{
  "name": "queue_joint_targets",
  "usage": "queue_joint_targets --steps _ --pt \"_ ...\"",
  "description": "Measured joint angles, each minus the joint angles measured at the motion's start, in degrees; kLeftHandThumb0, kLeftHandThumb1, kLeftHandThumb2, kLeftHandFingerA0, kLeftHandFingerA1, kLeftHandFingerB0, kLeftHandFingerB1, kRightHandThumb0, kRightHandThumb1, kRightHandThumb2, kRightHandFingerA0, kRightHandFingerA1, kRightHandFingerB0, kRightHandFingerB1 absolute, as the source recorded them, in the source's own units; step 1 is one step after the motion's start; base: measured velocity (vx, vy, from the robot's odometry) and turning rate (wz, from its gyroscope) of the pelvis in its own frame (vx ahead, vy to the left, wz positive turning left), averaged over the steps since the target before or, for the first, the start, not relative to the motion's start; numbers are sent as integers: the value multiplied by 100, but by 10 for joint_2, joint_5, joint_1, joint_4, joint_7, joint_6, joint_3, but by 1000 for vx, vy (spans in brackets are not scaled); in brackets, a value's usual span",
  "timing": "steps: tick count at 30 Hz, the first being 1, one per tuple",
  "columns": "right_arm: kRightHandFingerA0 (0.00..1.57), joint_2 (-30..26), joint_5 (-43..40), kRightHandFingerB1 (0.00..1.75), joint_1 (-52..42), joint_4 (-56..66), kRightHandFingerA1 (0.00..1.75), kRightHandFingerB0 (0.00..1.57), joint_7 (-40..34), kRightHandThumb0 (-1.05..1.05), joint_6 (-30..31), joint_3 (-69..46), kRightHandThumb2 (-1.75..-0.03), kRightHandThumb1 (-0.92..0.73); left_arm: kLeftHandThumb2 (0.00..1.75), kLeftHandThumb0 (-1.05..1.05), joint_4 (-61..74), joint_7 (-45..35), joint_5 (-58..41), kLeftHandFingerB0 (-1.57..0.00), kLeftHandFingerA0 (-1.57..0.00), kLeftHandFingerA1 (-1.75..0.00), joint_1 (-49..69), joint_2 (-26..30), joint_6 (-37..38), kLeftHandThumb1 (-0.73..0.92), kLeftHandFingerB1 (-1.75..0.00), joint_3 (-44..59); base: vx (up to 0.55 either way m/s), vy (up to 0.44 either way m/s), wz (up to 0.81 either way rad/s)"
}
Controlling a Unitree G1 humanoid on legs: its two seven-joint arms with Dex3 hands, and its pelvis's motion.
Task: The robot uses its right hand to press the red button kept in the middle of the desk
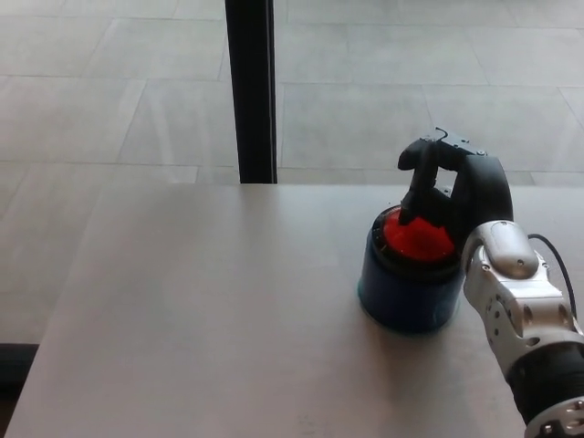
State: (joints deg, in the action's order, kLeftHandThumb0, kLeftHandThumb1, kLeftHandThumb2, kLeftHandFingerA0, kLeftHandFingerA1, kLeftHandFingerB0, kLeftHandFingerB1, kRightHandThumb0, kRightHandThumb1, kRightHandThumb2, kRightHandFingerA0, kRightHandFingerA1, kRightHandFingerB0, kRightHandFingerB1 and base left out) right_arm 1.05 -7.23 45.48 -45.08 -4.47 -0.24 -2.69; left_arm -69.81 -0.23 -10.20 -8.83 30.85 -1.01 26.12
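A red dome button (423, 241) sits on top of a dark blue round base (404, 294), right of the middle of the grey desk (201, 310). My right hand (453, 187) arches over the button from behind and from the right. It is open and holds nothing. Its bent fingers (410, 205) point down, their tips resting on the far left part of the red dome. The silver forearm (516, 301) comes in from the lower right corner. My left hand does not show.
A black upright post (251, 91) stands just beyond the desk's far edge, left of the button. Grey floor tiles lie behind it. A thin black cable (555, 260) loops beside my right forearm.
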Motion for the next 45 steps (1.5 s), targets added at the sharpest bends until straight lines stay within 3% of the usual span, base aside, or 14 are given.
queue_joint_targets --steps 2,12,13,14,15,22,23,24,25,33,40,41,44,45 --pt "101 -5 4 156 0 -5 175 83 0 -20 -6 6 -136 -43 130 -75 0 0 0 -26 -42 -92 0 0 0 92 -78 -1 0 0 0" --pt "93 -33 20 158 16 -28 175 77 -1 -22 -19 19 -120 -53 128 -73 1 0 1 -23 -43 -91 0 6 0 92 -74 -5 0 0 0" --pt "93 -34 21 159 17 -26 175 76 -1 -22 -18 18 -119 -53 120 -75 0 0 1 -17 -30 -116 0 6 0 92 -90 -6 0 0 0" --pt "93 -36 22 159 18 -24 175 76 -1 -21 -15 15 -119 -53 120 -75 -1 0 1 -19 -31 -117 0 6 0 92 -90 -6 0 0 0" --pt "93 -37 22 160 20 -21 175 76 -1 -19 -13 12 -121 -53 129 -75 -1 0 1 -27 -46 -94 0 6 0 92 -77 -7 0 0 0" --pt "92 -38 22 158 33 0 175 76 0 -21 24 -6 -126 -50 129 -74 -1 0 0 -27 -43 -92 0 6 0 92 -78 -6 0 0 0" --pt "89 -38 21 156 39 1 175 73 1 -22 30 -9 -113 -59 129 -73 -1 0 0 -28 -43 -92 0 6 0 92 -78 -6 0 0 0" --pt "91 -38 21 158 47 3 175 73 1 -23 40 -13 -109 -62 121 -73 -1 0 0 -19 -30 -117 0 6 0 92 -90 -6 0 0 0" --pt "94 -38 19 157 56 5 175 71 1 -22 51 -20 -118 -56 129 -74 -1 0 0 -27 -42 -92 0 6 0 92 -77 -6 0 0 0" --pt "95 -47 -14 161 167 17 175 74 10 -19 85 -95 -135 -47 129 -76 -1 0 -3 -26 -42 -94 5 6 0 92 -78 -1 0 0 0" --pt "95 -115 -37 152 207 48 175 81 28 -19 112 -138 -134 -46 129 -76 -2 0 -3 -27 -42 -91 13 6 0 92 -78 1 0 0 0" --pt "94 -124 -39 145 207 49 175 84 31 -15 115 -142 -133 -48 119 -75 -3 0 -3 -19 -31 -118 13 6 0 92 -92 1 0 0 0" --pt "89 -166 -44 132 206 53 175 84 42 -12 126 -153 -118 -54 118 -74 -3 0 -2 -18 -30 -118 12 6 0 92 -92 0 0 0 0" --pt "109 -189 -46 128 206 54 161 89 47 -16 132 -161 -112 -51 127 -75 -3 0 -2 -26 -43 -93 12 6 0 92 -77 0 0 0 0"
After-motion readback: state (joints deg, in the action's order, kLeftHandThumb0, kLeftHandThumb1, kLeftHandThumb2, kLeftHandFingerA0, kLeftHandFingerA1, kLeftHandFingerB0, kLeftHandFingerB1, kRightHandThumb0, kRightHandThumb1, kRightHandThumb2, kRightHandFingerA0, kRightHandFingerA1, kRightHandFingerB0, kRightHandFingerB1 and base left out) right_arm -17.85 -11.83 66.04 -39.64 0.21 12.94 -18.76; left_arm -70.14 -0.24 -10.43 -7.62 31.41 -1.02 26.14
